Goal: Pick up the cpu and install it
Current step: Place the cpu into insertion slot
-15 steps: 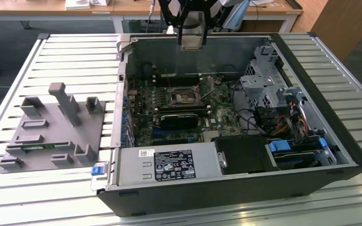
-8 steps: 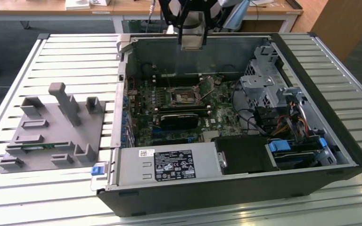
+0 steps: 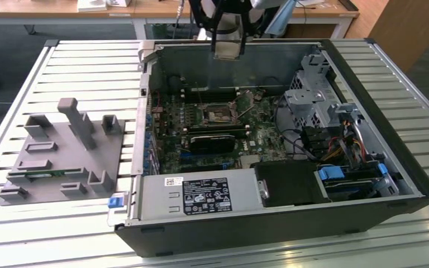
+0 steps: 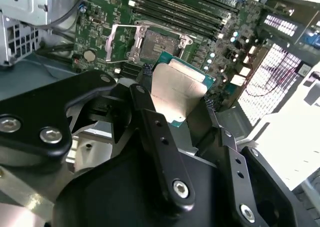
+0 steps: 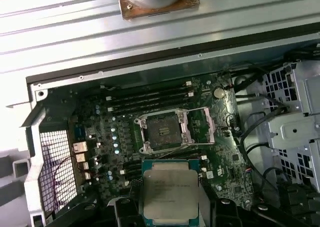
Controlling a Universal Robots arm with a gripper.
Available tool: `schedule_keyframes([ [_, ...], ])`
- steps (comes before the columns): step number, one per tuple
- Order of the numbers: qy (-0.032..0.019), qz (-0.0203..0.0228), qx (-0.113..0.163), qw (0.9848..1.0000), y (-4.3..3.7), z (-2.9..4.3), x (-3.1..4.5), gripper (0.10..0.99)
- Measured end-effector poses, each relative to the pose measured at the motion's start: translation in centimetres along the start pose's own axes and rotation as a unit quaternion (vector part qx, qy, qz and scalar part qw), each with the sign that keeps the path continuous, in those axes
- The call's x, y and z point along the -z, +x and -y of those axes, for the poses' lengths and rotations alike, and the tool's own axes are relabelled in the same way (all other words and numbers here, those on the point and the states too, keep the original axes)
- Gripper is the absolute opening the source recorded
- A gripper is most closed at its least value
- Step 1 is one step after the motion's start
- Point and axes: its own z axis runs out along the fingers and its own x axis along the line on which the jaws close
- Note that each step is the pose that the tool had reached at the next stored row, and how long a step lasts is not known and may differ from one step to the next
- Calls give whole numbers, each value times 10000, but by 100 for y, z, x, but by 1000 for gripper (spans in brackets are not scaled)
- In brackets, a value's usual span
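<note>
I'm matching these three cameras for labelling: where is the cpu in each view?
Exterior view: cpu held by the gripper, above the computer case's far edge.
Second wrist view: cpu in the gripper, near the open socket.
First wrist view: cpu in the gripper, beside the open socket.
Shared landmark: the open socket.

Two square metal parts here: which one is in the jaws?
The chip, flat with a solid silver top. The socket is an open frame with a dark centre.
</note>
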Motion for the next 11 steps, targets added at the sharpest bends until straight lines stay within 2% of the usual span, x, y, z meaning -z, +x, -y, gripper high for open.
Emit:
schedule_keyframes([
  [5,-8,25,-414,9991,0,-1,-6,529],
  [11,-17,53,-894,9960,0,-1,-15,529],
])
